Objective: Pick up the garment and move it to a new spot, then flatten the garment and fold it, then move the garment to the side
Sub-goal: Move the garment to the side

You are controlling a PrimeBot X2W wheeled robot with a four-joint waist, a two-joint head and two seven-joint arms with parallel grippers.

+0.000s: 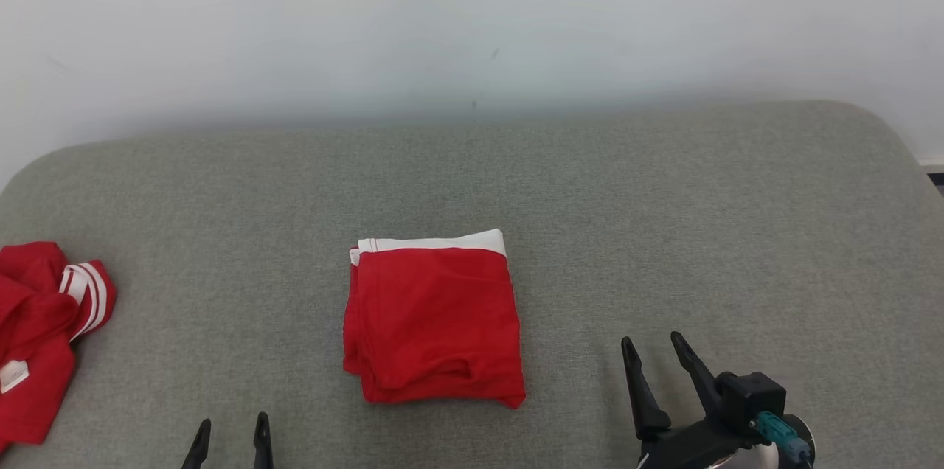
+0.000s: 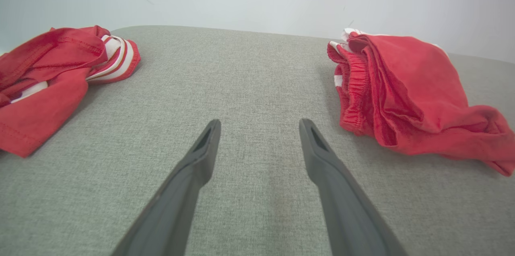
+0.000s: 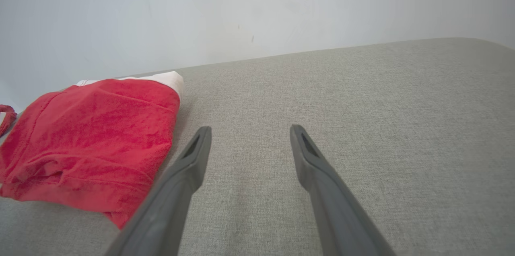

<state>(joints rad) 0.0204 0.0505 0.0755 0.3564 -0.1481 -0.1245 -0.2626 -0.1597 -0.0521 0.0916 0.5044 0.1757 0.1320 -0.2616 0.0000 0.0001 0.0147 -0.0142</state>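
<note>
A red garment (image 1: 435, 321) with a white band along its far edge lies folded into a neat square at the middle of the grey cushioned surface (image 1: 664, 218). It also appears at the right of the left wrist view (image 2: 406, 95) and at the left of the right wrist view (image 3: 96, 143). My left gripper (image 1: 230, 428) is open at the bottom edge, to the garment's near left, holding nothing (image 2: 259, 125). My right gripper (image 1: 655, 346) is open to the garment's near right, also holding nothing (image 3: 249, 131).
A second red garment (image 1: 44, 329) with white stripes lies crumpled at the surface's left edge, also at the left of the left wrist view (image 2: 52, 75). A pale wall (image 1: 472, 26) runs behind the surface. Bare grey cushion stretches to the right.
</note>
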